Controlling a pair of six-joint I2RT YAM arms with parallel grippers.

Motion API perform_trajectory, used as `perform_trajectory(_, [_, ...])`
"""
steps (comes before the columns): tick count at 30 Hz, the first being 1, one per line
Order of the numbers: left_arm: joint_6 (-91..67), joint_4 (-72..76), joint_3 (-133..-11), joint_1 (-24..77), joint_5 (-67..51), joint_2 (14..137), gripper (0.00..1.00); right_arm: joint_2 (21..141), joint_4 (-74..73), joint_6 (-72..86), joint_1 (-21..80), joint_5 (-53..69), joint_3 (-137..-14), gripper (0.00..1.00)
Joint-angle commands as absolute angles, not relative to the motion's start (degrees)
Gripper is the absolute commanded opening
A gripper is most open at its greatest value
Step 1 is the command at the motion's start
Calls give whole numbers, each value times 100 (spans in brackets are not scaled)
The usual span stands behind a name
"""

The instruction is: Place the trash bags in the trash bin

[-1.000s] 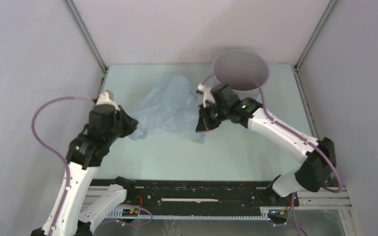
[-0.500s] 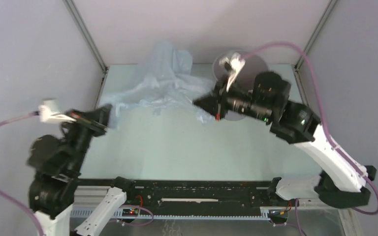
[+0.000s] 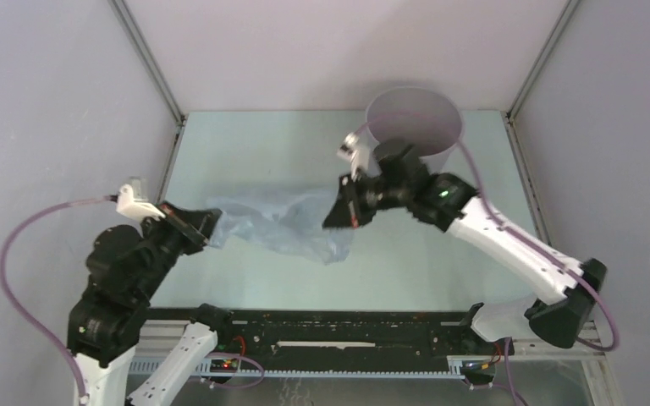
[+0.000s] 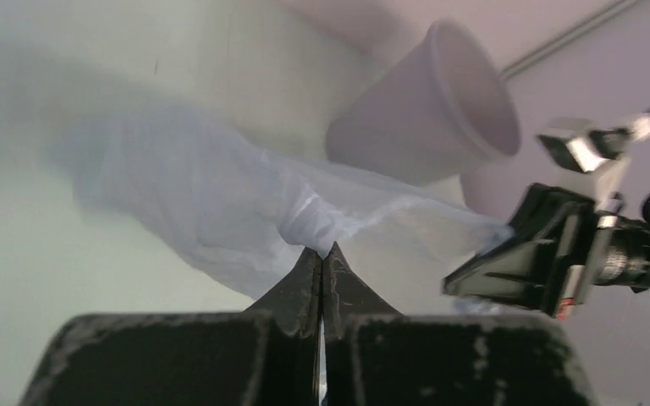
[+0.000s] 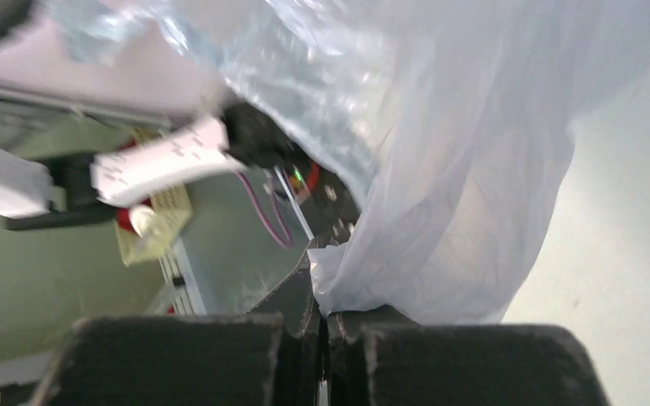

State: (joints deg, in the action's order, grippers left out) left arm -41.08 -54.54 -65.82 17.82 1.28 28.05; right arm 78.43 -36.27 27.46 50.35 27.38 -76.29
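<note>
The pale blue trash bag hangs stretched between both grippers above the table's middle. My left gripper is shut on the bag's left end; in the left wrist view the bag bunches at the closed tips. My right gripper is shut on the bag's right end; in the right wrist view the bag drapes over the tips. The grey trash bin stands upright at the back right, behind my right gripper, and shows in the left wrist view.
Grey enclosure walls with metal corner posts stand close on the left, back and right. The black rail with the arm bases runs along the near edge. A purple cable loops by the left arm.
Both grippers came down from their raised pose, the left toward the middle, the right nearer the bin. The bag, lifted high at the back half a second ago, now hangs lower between them.
</note>
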Motion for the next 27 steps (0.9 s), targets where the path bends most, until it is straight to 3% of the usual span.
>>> perform_trajectory(1, [-3293, -5570, -7677, 1767, 627, 3569, 0, 7558, -3857, 2811, 4678, 3226, -8753, 0])
perform_trajectory(6, [-2958, -5338, -8544, 1770, -812, 4185, 0, 7558, -4376, 2528, 4518, 3286, -9262, 0])
perform_trajectory(10, [-2928, -5066, -8427, 1768, -1335, 4142, 0, 7408, -4624, 2517, 4518, 3047, -9291, 8])
perform_trajectory(16, [-2729, -5224, -8411, 1769, -1484, 4070, 0, 7168, -5817, 1970, 4503, 1102, -9438, 21])
perform_trajectory(20, [-2782, -5177, -8396, 1769, -1642, 4095, 0, 7008, -6233, 1789, 4587, -307, -9362, 44])
perform_trajectory(23, [-2803, -5152, -8415, 1771, -1915, 4170, 0, 6957, -6046, 1730, 4778, -553, -9157, 67])
perform_trajectory(27, [-2823, -5175, -8499, 1773, -1951, 4270, 0, 6853, -5512, 1922, 4875, -175, -8640, 77])
